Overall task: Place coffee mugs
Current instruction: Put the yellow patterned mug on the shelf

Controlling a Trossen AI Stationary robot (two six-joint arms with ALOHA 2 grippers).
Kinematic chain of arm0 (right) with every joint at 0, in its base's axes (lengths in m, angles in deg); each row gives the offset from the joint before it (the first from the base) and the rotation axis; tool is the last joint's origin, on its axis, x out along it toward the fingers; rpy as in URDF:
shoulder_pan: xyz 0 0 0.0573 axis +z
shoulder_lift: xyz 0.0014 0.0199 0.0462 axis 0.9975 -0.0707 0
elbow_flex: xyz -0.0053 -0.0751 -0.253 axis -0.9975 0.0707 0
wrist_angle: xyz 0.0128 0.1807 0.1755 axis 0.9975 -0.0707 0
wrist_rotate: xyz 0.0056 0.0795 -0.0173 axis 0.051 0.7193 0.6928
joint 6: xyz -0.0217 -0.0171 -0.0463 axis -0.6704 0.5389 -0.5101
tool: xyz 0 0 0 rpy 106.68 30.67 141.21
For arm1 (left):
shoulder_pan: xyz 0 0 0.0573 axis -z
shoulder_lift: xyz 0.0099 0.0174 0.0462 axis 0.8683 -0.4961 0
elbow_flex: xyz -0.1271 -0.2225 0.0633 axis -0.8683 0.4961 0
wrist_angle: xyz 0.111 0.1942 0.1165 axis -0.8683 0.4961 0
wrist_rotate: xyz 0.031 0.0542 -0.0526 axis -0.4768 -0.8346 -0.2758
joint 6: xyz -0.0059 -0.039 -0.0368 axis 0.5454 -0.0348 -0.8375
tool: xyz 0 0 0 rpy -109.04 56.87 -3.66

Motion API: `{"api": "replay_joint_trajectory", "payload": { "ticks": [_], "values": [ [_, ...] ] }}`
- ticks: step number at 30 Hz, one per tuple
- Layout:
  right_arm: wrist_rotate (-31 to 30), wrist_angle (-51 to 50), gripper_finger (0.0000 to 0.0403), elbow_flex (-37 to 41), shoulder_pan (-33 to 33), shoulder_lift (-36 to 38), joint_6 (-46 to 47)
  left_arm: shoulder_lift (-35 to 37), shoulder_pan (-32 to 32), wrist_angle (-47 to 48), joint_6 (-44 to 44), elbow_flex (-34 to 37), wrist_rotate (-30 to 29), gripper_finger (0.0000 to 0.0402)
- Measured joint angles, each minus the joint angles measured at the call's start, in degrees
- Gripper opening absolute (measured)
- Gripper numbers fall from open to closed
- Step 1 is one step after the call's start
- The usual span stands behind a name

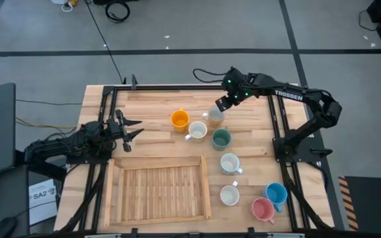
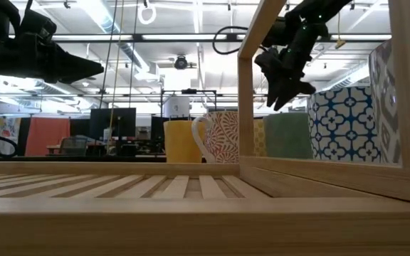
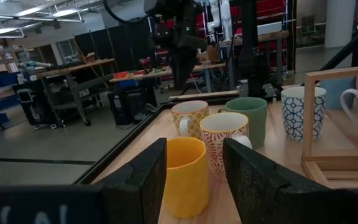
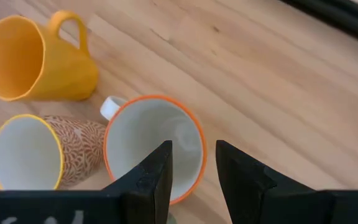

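Note:
Several coffee mugs stand on their bases on the wooden table. A yellow-orange mug point(image 1: 180, 119), a patterned yellow-rimmed mug point(image 1: 197, 130) and an orange-rimmed white mug point(image 1: 215, 116) cluster at the far middle. My right gripper point(image 4: 193, 168) hangs open and tilted downward just above the orange-rimmed mug point(image 4: 154, 146). One finger is over its hollow and one is outside its rim. My left gripper point(image 1: 132, 129) waits open and level at the table's left, pointing at the yellow-orange mug point(image 3: 185, 174).
A dark green mug point(image 1: 221, 139), two white mugs point(image 1: 230, 162) point(image 1: 229, 195), a blue mug point(image 1: 276, 193) and a pink mug point(image 1: 263, 209) stand along the right. A slatted wooden tray point(image 1: 157, 192) lies at the near middle. Black frame rails point(image 1: 280, 125) run along both sides.

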Motion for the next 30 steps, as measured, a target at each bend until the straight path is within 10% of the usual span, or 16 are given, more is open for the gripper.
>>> {"api": "replay_joint_trajectory", "payload": {
  "ticks": [30],
  "values": [
    [-3.87,-1.90,0.0127,0.66,4.94,-12.28,9.28,0.00,-0.01,0.00,-0.01,0.01,0.00,0.0164]
  ]
}}
